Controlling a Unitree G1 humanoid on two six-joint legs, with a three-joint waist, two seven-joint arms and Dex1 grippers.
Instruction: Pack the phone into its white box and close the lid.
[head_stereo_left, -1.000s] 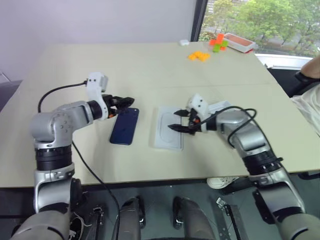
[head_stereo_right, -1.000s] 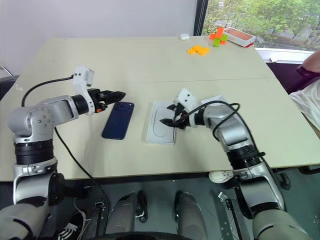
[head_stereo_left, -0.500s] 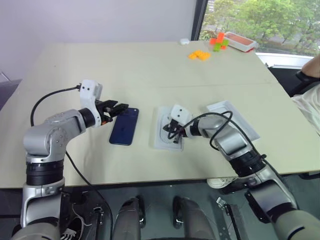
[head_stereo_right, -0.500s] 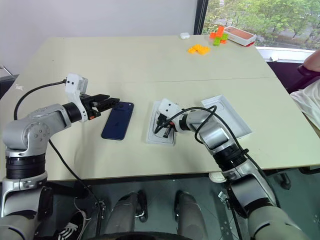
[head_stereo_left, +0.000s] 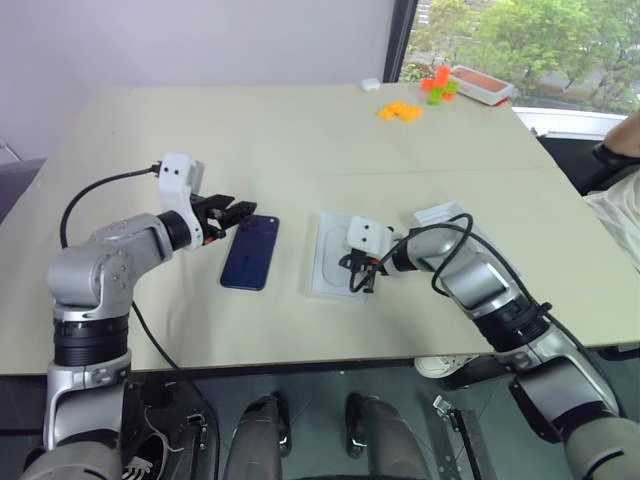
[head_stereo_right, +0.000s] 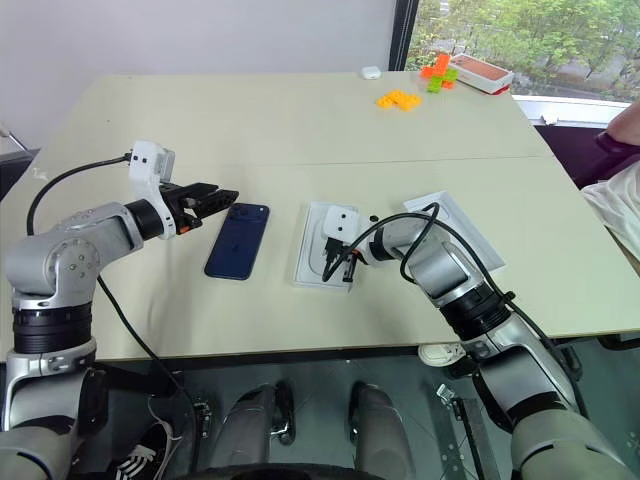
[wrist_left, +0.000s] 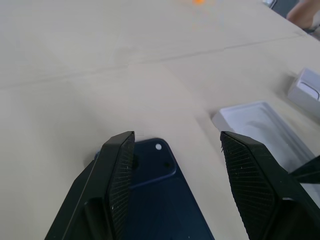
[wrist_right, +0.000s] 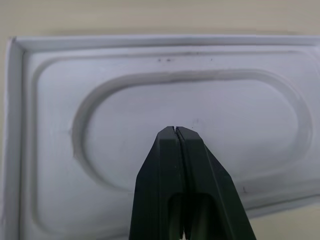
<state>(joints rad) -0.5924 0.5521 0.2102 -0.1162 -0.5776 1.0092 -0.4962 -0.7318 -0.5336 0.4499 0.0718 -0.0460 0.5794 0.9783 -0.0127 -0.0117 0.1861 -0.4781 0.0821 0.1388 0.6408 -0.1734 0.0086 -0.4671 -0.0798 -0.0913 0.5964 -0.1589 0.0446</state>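
The right claw (wrist_right: 175, 131) has just snapped shut. A moment ago it was spread wide over the white insert tray (head_stereo_left: 328, 250). Now its two black tips are pressed together, low over the oval dip in the tray. Nothing is caught between them, so it looks like the pinch got nothing. The tray needs to go into its box before the phone can be packed, I think, so this grab may have to be tried again.

The left claw (head_stereo_left: 240, 209) has not moved much. It is spread apart and holds nothing. It hangs just over the far end of the phone (head_stereo_left: 249, 252), the end with the little camera dots, but I cannot tell if it touches.

The phone lies flat on the surface (head_stereo_left: 300, 140), back up, toward the near left side. It is not in any box yet. The insert tray lies just beside it, closer to the middle, and it is empty.

Another white box part (head_stereo_right: 475, 245) lies open nearer the right edge, partly hidden behind the right arm. What shows of it has nothing in it. I cannot tell if it is the box or the lid.

So nothing is packed and no lid is on.
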